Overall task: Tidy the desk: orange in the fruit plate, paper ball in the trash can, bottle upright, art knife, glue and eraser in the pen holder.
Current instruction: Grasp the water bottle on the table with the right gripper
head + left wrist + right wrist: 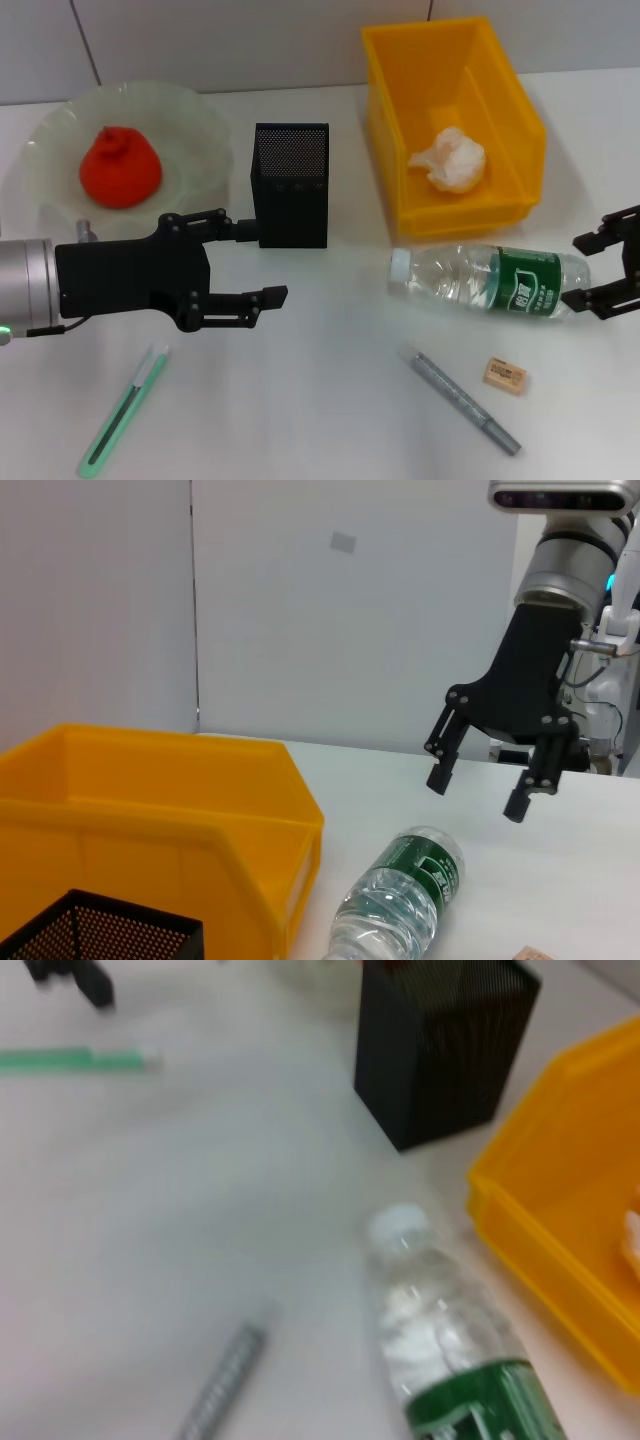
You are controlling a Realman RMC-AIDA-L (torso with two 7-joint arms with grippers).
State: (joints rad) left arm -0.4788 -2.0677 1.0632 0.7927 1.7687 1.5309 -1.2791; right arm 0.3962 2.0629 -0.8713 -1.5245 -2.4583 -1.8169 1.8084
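The orange lies in the pale green fruit plate at the back left. A white paper ball sits in the yellow trash can. The clear bottle with a green label lies on its side. My right gripper hovers open just over its base, apart from it in the left wrist view. My left gripper is open beside the black mesh pen holder. The green art knife, the grey glue stick and the eraser lie on the table.
The white table meets a grey wall behind. The pen holder stands between the plate and the trash can. The bottle's cap points toward the pen holder.
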